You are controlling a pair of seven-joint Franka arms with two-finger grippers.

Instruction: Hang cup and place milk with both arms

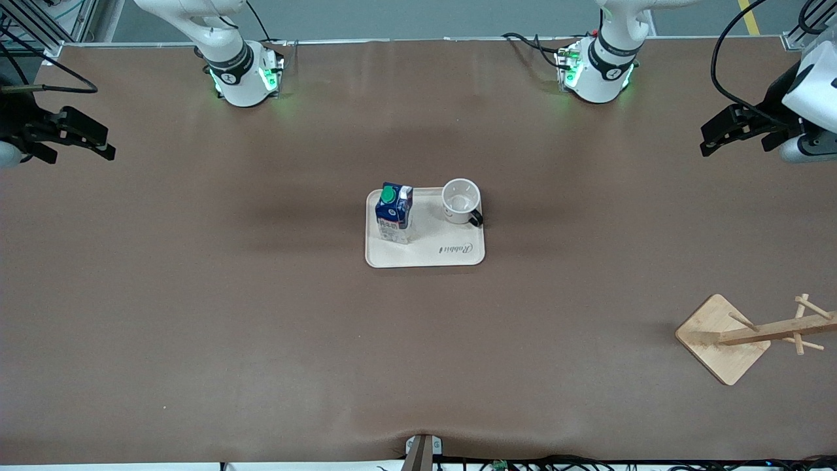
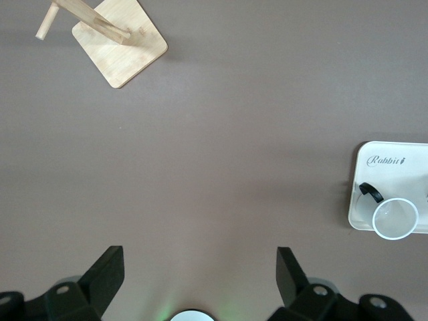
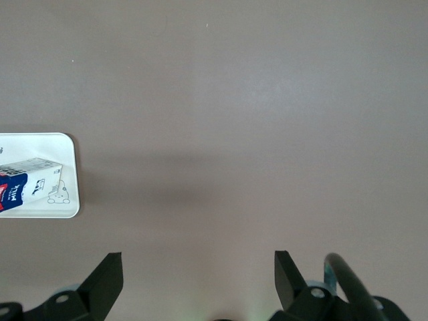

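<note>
The cup, white with a black handle, stands upright on a cream tray in the middle of the table. The milk, a blue and white carton with a green cap, stands on the same tray beside the cup, toward the right arm's end. My left gripper hangs open and empty over bare table at the left arm's end. My right gripper hangs open and empty over bare table at the right arm's end. The left wrist view shows the left gripper, the cup and the tray. The right wrist view shows the right gripper, the milk and the tray.
A wooden peg rack on a square base stands at the left arm's end, nearer to the front camera than the tray; its base also shows in the left wrist view. Brown table surface lies all around the tray.
</note>
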